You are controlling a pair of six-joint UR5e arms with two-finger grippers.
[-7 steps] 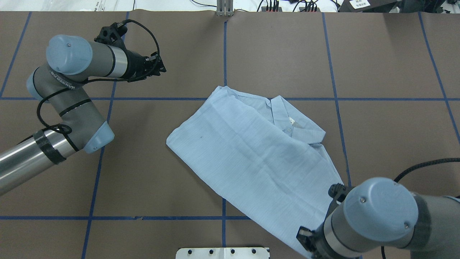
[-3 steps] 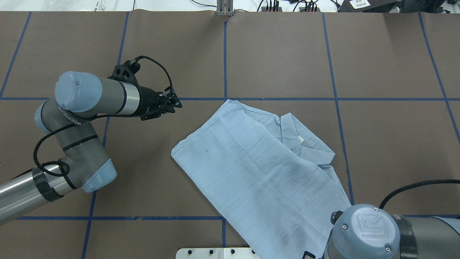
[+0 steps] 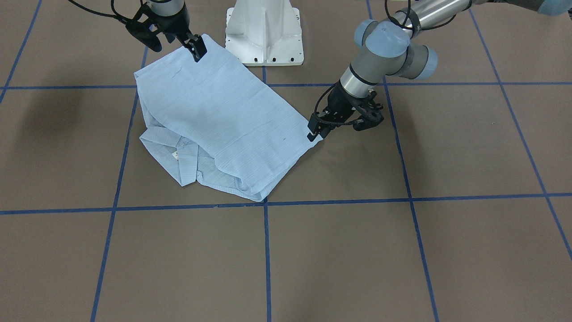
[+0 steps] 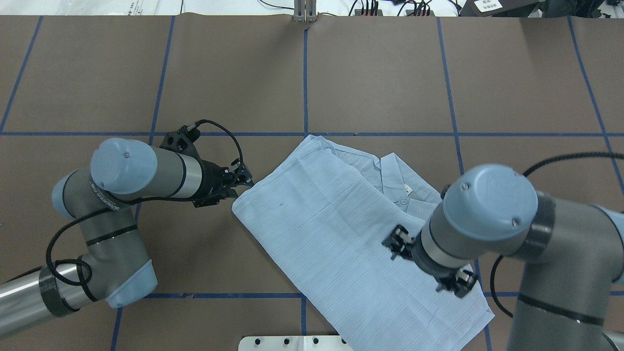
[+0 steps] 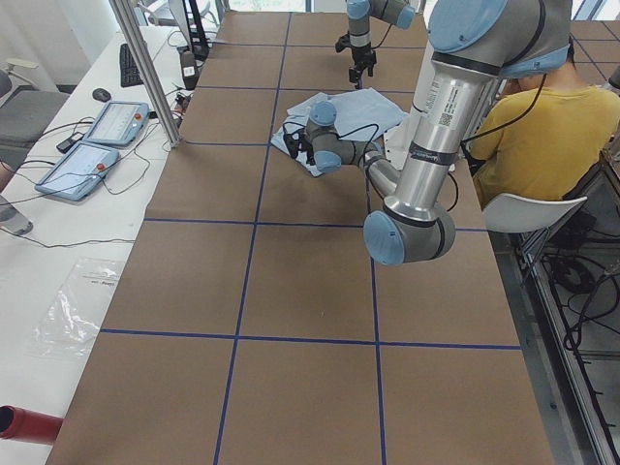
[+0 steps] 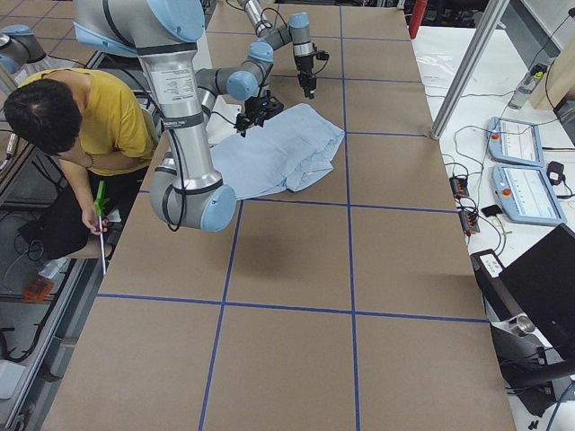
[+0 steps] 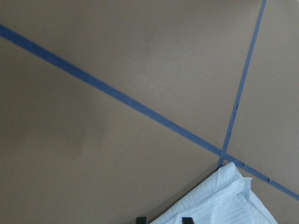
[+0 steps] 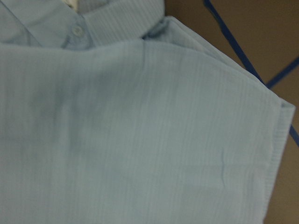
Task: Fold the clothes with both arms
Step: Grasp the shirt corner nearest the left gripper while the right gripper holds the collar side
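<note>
**Closing in for the next fold**

In 1 second my left arm (image 4: 146,168) has swung in from the far side. Its claw (image 4: 246,180) now sits at the left corner of the shirt (image 4: 331,234), fingers narrowly parted, fabric at their tips, nothing gripped yet. The right claw (image 3: 196,50) has left the near hem and hangs over the shirt by the base (image 3: 263,36); it is fully open. The shirt lies part-folded mid-tabletop (image 4: 380,73), collar showing. I read this as setup for a 2-handed fold.
</note>
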